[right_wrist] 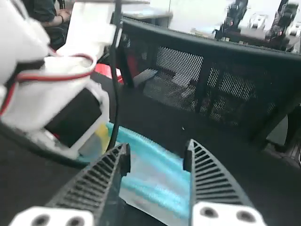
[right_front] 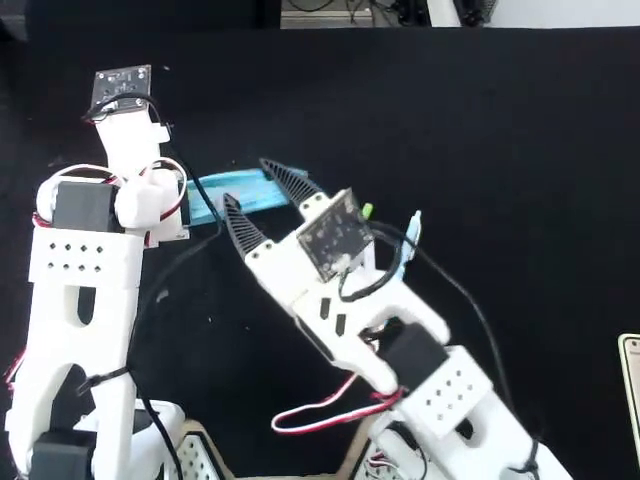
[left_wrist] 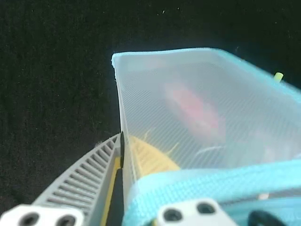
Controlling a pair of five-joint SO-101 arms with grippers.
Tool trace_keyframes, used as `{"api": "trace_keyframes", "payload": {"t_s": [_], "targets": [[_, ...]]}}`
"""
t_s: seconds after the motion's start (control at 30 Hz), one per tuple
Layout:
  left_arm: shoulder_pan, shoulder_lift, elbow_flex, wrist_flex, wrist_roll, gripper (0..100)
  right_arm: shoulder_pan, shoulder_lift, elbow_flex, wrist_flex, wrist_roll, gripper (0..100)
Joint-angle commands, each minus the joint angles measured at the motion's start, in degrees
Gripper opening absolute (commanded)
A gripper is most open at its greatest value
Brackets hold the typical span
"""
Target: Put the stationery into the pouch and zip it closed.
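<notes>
A translucent pouch (right_front: 243, 190) with teal trim lies between the two arms. My left gripper (right_front: 178, 212) is shut on its near end. In the left wrist view the grey finger (left_wrist: 80, 181) presses against the pouch (left_wrist: 197, 117) beside the teal zipper band (left_wrist: 211, 181). A red item (left_wrist: 195, 108) and the gripper's other finger, yellow, show through the wall. A green tip (left_wrist: 278, 76) shows on the table beyond the pouch. My right gripper (right_front: 245, 180) stands open, its black serrated fingers either side of the pouch (right_wrist: 155, 176). The gripper (right_wrist: 157, 147) holds nothing.
The black table top (right_front: 500, 120) spreads to the back and right. A pale object (right_front: 631, 385) lies at the right edge. The left arm's body (right_wrist: 56, 94) stands close beside the right gripper. A black mesh barrier (right_wrist: 211, 89) runs behind the table.
</notes>
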Motion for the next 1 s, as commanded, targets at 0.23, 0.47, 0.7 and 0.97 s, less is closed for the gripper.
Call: {"api": "trace_keyframes", "payload": {"t_s": [0.23, 0.47, 0.7, 0.97], "targets": [[0.13, 0.18, 2.59, 0.0, 0.53, 3, 12.84, 0.13, -26.15, 24.0, -0.26, 19.4], [0.4, 0.18, 2.59, 0.0, 0.53, 3, 31.47, 2.77, -20.53, 30.15, -4.13, 19.4], [0.22, 0.18, 2.59, 0.0, 0.53, 3, 37.36, 16.31, -12.09, 29.27, -5.98, 19.4], [0.13, 0.18, 2.59, 0.0, 0.53, 3, 39.03, 41.8, -19.3, 29.36, -10.2, 19.4]]}}
